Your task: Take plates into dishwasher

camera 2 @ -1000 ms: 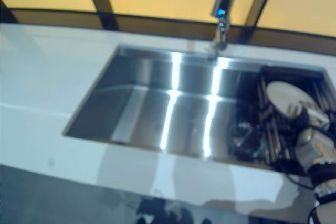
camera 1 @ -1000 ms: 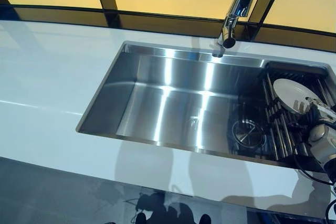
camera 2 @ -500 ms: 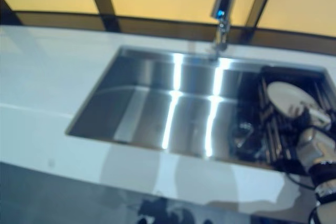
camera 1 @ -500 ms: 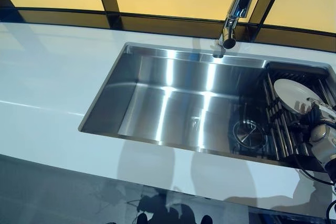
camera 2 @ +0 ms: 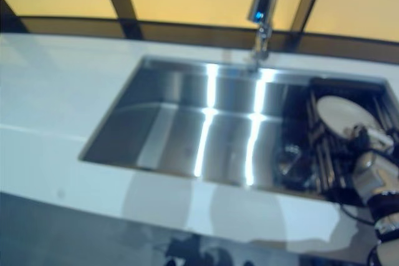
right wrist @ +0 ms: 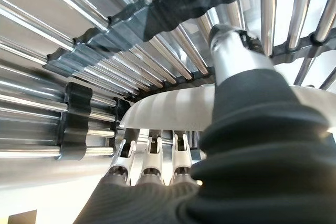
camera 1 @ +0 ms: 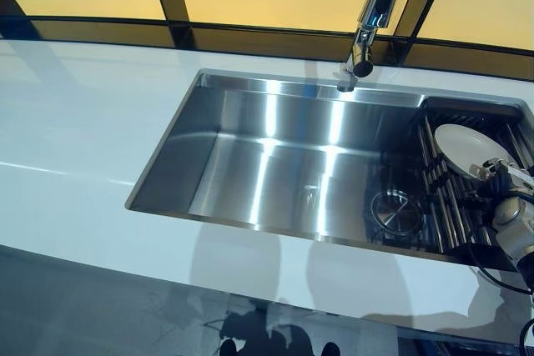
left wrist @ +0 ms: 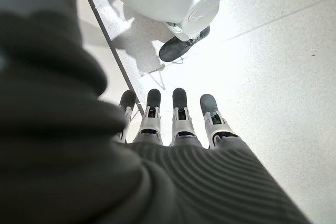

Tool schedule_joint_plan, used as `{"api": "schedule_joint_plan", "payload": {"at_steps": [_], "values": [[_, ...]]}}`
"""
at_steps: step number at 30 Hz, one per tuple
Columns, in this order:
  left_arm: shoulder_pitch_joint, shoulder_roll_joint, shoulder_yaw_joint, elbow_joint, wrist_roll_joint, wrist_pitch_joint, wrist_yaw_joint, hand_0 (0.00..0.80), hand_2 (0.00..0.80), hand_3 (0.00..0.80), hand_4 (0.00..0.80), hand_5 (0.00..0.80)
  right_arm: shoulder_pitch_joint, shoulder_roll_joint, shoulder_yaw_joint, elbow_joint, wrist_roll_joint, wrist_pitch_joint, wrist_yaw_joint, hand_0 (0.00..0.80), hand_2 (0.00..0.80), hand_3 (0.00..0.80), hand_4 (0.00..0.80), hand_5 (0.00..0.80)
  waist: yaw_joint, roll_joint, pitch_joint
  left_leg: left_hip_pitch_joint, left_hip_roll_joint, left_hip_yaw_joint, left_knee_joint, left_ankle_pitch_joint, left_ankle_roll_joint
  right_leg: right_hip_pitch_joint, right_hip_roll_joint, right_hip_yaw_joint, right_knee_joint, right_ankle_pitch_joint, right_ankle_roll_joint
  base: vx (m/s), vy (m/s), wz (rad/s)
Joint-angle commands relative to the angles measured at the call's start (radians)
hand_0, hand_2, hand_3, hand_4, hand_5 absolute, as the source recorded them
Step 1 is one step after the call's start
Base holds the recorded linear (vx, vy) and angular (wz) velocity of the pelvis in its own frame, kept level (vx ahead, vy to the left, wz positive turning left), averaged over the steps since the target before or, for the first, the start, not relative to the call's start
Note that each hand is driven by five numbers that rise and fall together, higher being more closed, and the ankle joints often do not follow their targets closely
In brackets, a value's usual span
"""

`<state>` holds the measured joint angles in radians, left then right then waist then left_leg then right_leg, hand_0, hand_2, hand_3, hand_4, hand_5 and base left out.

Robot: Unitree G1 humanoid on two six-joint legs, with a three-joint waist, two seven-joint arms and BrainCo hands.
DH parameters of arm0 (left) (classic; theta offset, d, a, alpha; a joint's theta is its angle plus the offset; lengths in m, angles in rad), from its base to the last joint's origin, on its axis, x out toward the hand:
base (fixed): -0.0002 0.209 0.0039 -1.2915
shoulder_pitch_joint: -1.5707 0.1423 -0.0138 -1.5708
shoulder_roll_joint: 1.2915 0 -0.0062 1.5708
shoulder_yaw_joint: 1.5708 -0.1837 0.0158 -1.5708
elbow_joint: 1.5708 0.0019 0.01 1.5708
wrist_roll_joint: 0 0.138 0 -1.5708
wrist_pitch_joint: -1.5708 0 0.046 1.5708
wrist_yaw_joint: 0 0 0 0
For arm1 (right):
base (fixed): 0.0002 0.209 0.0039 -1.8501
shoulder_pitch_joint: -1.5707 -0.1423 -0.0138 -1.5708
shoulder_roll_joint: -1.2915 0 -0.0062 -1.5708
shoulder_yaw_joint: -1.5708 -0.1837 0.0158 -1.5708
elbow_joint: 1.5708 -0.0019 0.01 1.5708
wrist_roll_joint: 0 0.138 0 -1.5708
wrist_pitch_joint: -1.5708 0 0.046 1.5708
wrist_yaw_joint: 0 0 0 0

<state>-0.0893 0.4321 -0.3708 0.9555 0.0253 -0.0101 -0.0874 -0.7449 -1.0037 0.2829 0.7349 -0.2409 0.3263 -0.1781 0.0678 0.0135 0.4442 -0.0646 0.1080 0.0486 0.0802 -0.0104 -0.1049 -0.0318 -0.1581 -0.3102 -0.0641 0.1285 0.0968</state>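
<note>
We see a big shiny metal sink (camera 1: 275, 164) set into a white counter (camera 1: 75, 131). The main bowl of the sink has no dishes in it. A round drain (camera 1: 395, 209) sits on its floor, toward the right side. A tall silver tap (camera 1: 373, 14) stands at the far edge and leans over the sink.

At the right end of the sink there is a rack (camera 1: 446, 206) made of shiny metal bars joined by dark strips. One white plate (camera 1: 467, 149) is in this rack. It leans on the bars at a tilt, not flat. We see only this one plate.

Our right hand (camera 1: 509, 210) is at the plate, coming in from the right side. In the right wrist view, the plate's white rim (right wrist: 173, 111) runs between our fingers (right wrist: 149, 156) and our thumb (right wrist: 239, 59). The thumb lies over one face of the plate and the fingers reach in under the other face, but the hand is still open around the plate at its near right edge. The plate is in the rack with the bars close behind it; we cannot tell if it is touching them.

Our left hand (left wrist: 178, 129) shows only in the left wrist view. It hangs over a pale floor (left wrist: 283, 66), and its fingers are straight, side by side, and hold nothing.
</note>
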Motion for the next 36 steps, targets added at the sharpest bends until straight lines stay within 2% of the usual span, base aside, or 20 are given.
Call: {"api": "schedule_joint_plan", "payload": {"at_steps": [1,4,6,7,8,24,28,33,36], "values": [[0.043,0.001,-0.043,-0.013,-0.016,-0.014,0.004,0.000,0.000,0.000,0.000,0.000,-0.069,-0.104,0.039,0.006,-0.002,-0.025,-0.023,0.420,0.420,0.420,0.420,0.420,0.012,-0.032,-0.045,-0.055,-0.030,0.052,0.012,0.021,0.056,-0.046,0.092,0.013,0.186,-0.179,-0.081,0.000,0.000,0.00],[0.045,0.003,-0.042,-0.016,-0.015,-0.013,0.004,0.000,0.000,0.000,0.000,0.000,-0.059,-0.105,0.035,0.002,0.001,-0.026,-0.027,0.430,0.430,0.430,0.430,0.430,0.012,-0.032,-0.045,-0.054,-0.031,0.053,0.010,0.020,0.057,-0.048,0.092,0.013,0.188,-0.179,-0.081,0.000,0.000,0.00],[0.043,0.003,-0.044,-0.016,-0.017,-0.011,0.004,0.000,0.000,0.000,0.000,0.000,-0.060,-0.107,0.034,0.003,0.000,-0.027,-0.026,0.402,0.402,0.402,0.402,0.402,0.011,-0.032,-0.045,-0.053,-0.031,0.053,0.008,0.021,0.058,-0.049,0.091,0.013,0.189,-0.179,-0.080,0.000,0.000,0.00],[0.042,0.003,-0.045,-0.017,-0.017,-0.010,0.004,0.000,0.000,0.000,0.000,0.000,-0.060,-0.108,0.034,0.002,0.002,-0.028,-0.028,0.329,0.329,0.329,0.329,0.329,0.011,-0.032,-0.045,-0.053,-0.031,0.054,0.008,0.021,0.058,-0.049,0.090,0.013,0.190,-0.178,-0.080,0.000,0.000,0.00],[0.041,0.004,-0.044,-0.018,-0.017,-0.007,0.001,0.000,0.000,0.000,0.000,0.000,-0.060,-0.108,0.034,0.005,0.001,-0.032,-0.032,0.000,0.000,0.000,0.000,0.000,0.011,-0.032,-0.045,-0.054,-0.032,0.054,0.008,0.020,0.059,-0.049,0.090,0.013,0.190,-0.179,-0.080,0.000,0.000,0.00],[0.040,0.011,-0.048,-0.021,-0.013,-0.001,-0.006,0.000,0.000,0.000,0.000,0.000,-0.088,-0.108,0.062,0.000,-0.044,-0.038,-0.037,0.000,0.000,0.000,0.000,0.000,0.021,-0.034,-0.044,-0.050,-0.034,0.046,0.000,0.022,0.061,-0.045,0.089,0.007,0.188,-0.177,-0.077,0.000,0.000,0.00],[0.038,0.014,-0.049,-0.022,-0.010,0.000,-0.008,0.000,0.000,0.000,0.000,0.000,-0.115,-0.120,0.099,-0.002,-0.110,-0.046,-0.015,0.000,0.000,0.000,0.000,0.000,0.024,-0.035,-0.043,-0.052,-0.033,0.045,0.002,0.021,0.061,-0.046,0.089,0.006,0.188,-0.177,-0.077,0.000,0.000,0.00],[0.037,0.020,-0.050,-0.027,-0.011,0.000,-0.012,0.000,0.000,0.000,0.000,0.000,-0.148,-0.128,0.134,-0.007,-0.104,-0.018,0.000,0.000,0.000,0.000,0.000,0.000,0.026,-0.036,-0.043,-0.056,-0.033,0.043,0.001,0.022,0.061,-0.049,0.091,0.006,0.186,-0.177,-0.077,0.000,0.000,0.00],[0.036,0.022,-0.051,-0.027,-0.010,-0.001,-0.013,0.000,0.000,0.000,0.000,0.000,-0.157,-0.131,0.146,-0.002,-0.109,-0.027,-0.016,0.000,0.000,0.000,0.000,0.000,0.028,-0.037,-0.042,-0.057,-0.033,0.043,0.002,0.022,0.061,-0.048,0.091,0.006,0.184,-0.176,-0.076,0.000,0.000,0.00]]}}
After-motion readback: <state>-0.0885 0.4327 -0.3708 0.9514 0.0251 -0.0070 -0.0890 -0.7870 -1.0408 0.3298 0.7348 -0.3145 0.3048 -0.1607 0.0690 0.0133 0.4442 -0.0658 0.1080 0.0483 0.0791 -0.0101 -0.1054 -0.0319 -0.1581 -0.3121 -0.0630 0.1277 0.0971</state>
